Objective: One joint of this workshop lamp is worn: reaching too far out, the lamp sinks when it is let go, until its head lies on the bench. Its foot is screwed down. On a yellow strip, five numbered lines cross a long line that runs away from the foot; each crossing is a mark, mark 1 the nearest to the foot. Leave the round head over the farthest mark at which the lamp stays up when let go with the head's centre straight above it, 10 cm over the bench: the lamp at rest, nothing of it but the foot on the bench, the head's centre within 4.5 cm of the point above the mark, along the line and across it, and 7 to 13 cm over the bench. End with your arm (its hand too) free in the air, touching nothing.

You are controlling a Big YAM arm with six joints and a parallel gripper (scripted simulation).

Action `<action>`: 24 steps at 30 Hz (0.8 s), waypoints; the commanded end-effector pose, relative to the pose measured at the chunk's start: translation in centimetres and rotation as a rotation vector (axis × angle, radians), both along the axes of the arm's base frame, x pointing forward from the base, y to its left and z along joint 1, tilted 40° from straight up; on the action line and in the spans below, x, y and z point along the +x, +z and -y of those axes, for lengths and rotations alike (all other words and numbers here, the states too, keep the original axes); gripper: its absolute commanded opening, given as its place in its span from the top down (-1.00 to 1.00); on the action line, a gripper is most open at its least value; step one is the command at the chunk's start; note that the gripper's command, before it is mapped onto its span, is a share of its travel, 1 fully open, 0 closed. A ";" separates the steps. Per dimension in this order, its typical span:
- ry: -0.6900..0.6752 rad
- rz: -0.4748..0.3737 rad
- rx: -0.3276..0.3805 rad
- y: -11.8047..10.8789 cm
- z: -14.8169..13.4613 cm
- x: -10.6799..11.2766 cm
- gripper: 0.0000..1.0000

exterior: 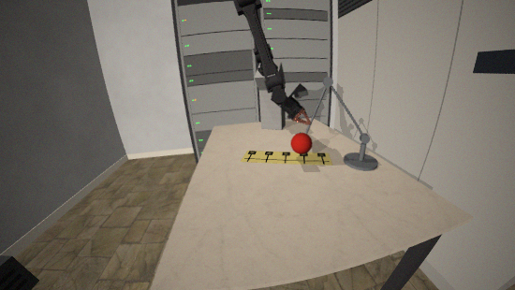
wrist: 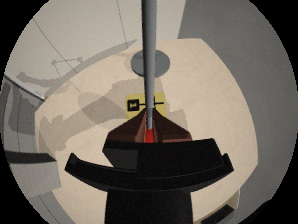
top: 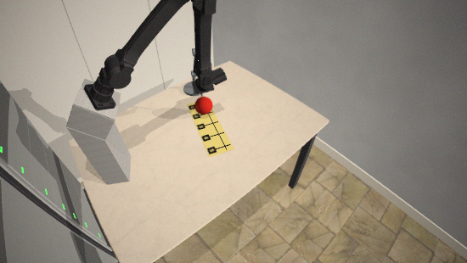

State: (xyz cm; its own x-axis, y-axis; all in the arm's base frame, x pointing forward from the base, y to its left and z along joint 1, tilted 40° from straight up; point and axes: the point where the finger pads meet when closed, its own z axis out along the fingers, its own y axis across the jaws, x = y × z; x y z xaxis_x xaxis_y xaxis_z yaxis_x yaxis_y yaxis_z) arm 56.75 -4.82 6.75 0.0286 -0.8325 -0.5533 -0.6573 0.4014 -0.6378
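The lamp's red round head (top: pixel 203 104) hangs a little above the yellow strip (top: pixel 210 130), near the end closest to the foot; it also shows in the exterior view (exterior: pixel 301 142), over about the second mark from the foot. The grey round foot (exterior: pixel 360 161) stands on the bench past the strip's end. Thin grey rods run up from the foot over a joint (exterior: pixel 363 137) to a top joint (exterior: pixel 328 81) and down to the head. My gripper (exterior: pixel 303 118) is shut on the lower rod (wrist: pixel 149 63) just above the head. In the wrist view my fingers hide most of the head.
A grey block (top: pixel 98 142) carries my arm's base at the bench's back left. A server rack (exterior: pixel 220 70) stands behind the bench. The bench's edges lie well away from the strip on the near and right sides.
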 end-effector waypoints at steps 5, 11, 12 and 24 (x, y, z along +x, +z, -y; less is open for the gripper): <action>0.013 0.004 -0.003 0.7 -0.6 0.5 1.00; 0.026 0.000 -0.005 1.1 -1.3 0.9 1.00; 0.028 0.000 -0.006 1.2 -1.4 1.0 1.00; 0.049 -0.010 -0.017 2.0 -2.1 1.6 1.00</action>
